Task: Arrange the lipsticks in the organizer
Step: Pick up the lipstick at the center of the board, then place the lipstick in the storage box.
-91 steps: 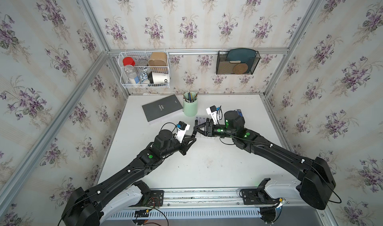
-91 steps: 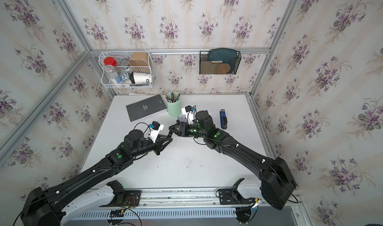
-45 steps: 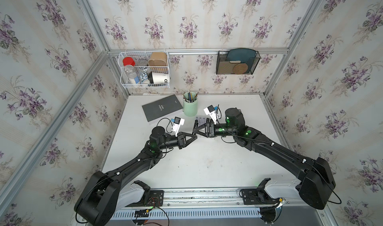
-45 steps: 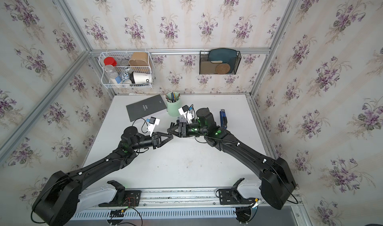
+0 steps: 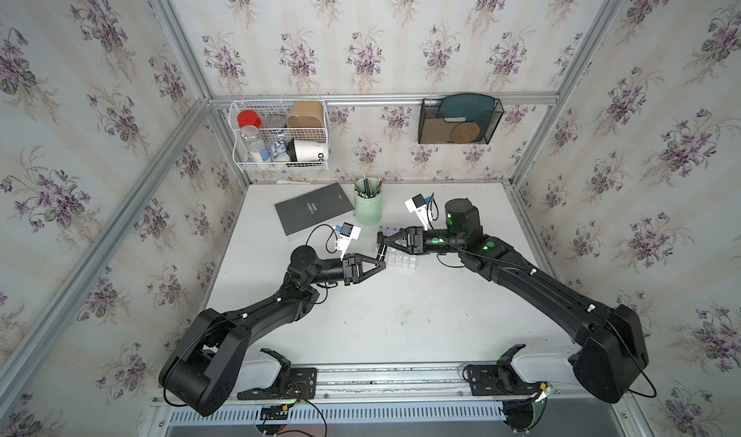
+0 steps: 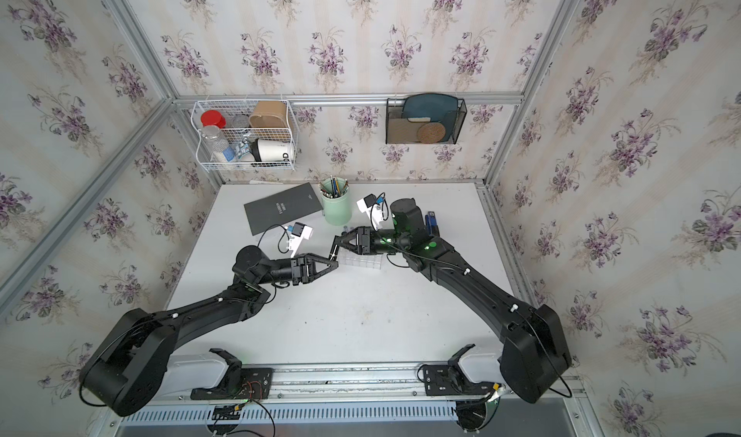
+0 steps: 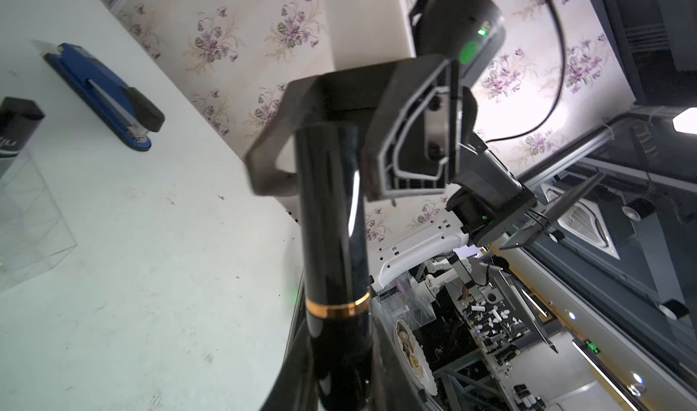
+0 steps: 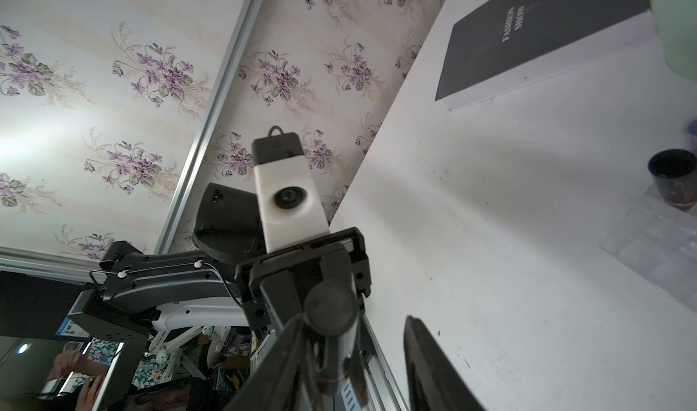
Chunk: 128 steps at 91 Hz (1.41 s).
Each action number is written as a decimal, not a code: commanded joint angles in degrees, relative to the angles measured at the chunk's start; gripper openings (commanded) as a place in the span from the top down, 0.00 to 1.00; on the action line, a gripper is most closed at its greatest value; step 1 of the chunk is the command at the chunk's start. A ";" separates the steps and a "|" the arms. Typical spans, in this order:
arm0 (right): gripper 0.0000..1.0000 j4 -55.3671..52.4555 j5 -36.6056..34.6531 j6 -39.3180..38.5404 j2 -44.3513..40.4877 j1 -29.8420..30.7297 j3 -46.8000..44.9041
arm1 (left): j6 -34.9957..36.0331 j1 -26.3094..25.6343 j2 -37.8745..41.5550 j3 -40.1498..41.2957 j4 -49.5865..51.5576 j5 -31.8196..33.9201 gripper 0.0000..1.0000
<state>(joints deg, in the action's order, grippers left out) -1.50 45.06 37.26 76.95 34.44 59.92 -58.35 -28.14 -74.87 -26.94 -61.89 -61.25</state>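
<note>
Though barely visible from above, black lipstick (image 7: pixel 333 220) pinched in left hand (image 5: pixel 381 265); right hand (image 5: pixel 380 243) parted around its far end

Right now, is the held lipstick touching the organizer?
Apart. The left wrist view shows bare table between the held lipstick and the organizer.

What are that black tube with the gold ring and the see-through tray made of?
Black lipstick tube: probably glossy plastic or lacquered metal; a bright light streak reflects off it. Its band: looks like polished gold-toned metal. Organizer: clear rigid plastic, perhaps acrylic; the table shows through its thin walls.
</note>
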 commanded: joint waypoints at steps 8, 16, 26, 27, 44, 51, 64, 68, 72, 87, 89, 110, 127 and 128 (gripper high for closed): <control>0.51 0.73 3.27 -0.20 0.63 0.11 -0.16 | -1.11 0.01 -0.81 -0.57 -8.06 -2.39 1.00; 0.54 4.15 6.41 2.02 1.28 0.10 -0.44 | -2.69 0.02 -1.63 -0.66 -10.59 -2.86 1.00; 0.60 5.61 8.15 2.56 1.83 0.10 -0.20 | -4.57 0.02 -2.50 -0.88 -13.16 -3.38 1.00; 0.60 5.71 8.27 2.60 1.90 0.11 -0.18 | -4.62 0.02 -2.53 -0.90 -13.25 -3.40 1.00; 0.64 9.50 10.09 4.21 2.99 0.10 -0.49 | -4.37 0.02 -2.41 -0.88 -12.33 -3.55 1.00; 0.70 10.44 9.61 4.77 3.48 0.11 -0.66 | -4.08 0.02 -2.15 -0.92 -11.81 -3.57 1.00; 0.82 17.99 7.49 10.22 3.43 0.13 -3.28 | -2.23 0.02 -1.33 -1.01 -8.55 -3.18 1.00; 0.85 20.83 6.17 12.52 3.20 0.18 -4.70 | -1.47 0.01 -1.10 -1.01 -7.22 -2.77 1.00; 0.87 23.13 4.47 14.38 2.86 0.15 -6.07 | -0.64 0.06 -0.80 -1.09 -5.72 -2.17 1.00; 0.92 25.55 -6.20 17.12 1.57 0.71 -9.19 | 1.93 1.28 3.47 -1.04 2.73 0.91 0.65; 0.92 25.64 -7.94 17.41 1.48 0.72 -9.49 | 2.69 1.63 4.55 -0.95 4.73 1.43 0.61; 0.93 17.26 -38.73 15.88 0.66 1.14 -11.49 | 19.18 7.68 20.48 -4.19 44.76 12.59 0.45; 0.94 14.57 -83.70 7.89 3.97 11.51 -10.96 | 26.72 12.27 30.67 -8.16 72.67 42.08 0.45; 0.94 14.80 -85.30 7.29 4.56 12.14 -10.65 | 26.67 12.47 30.93 -7.97 72.77 42.88 0.45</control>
<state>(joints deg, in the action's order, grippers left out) 14.41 -6.33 51.11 78.56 41.95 48.53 -38.94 -17.41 -47.16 -34.70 -8.51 -37.12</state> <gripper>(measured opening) 0.236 0.546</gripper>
